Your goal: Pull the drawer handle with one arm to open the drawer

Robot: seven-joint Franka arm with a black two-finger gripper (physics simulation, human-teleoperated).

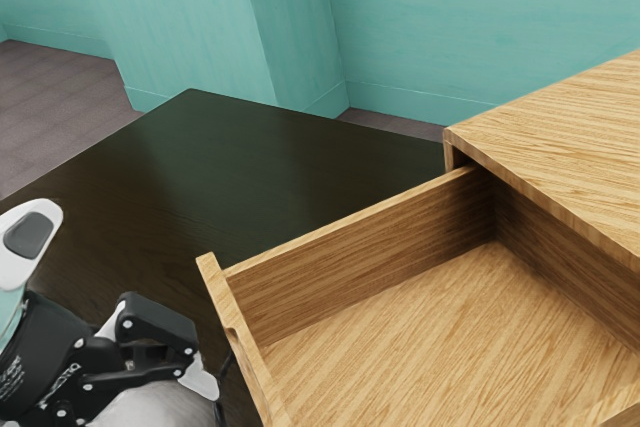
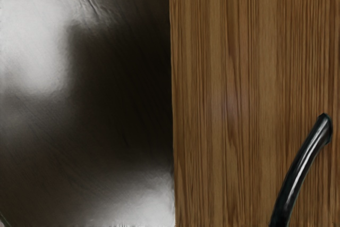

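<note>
Drawer (image 1: 350, 257): pulled far out.
Handle (image 2: 300, 174): black bar on the drawer's front, just beside my gripper (image 1: 190, 377).
Gripper: I cannot tell if it is gripping.
Pull: straight away from the desk (image 1: 560, 137).

Tiny print (image 1: 10, 379) on the arm (image 1: 45, 347) looks illegible.

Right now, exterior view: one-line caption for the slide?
Drawer pulled well out of the wooden cabinet, Franka arm low beside its front panel, above the dark table.
</note>
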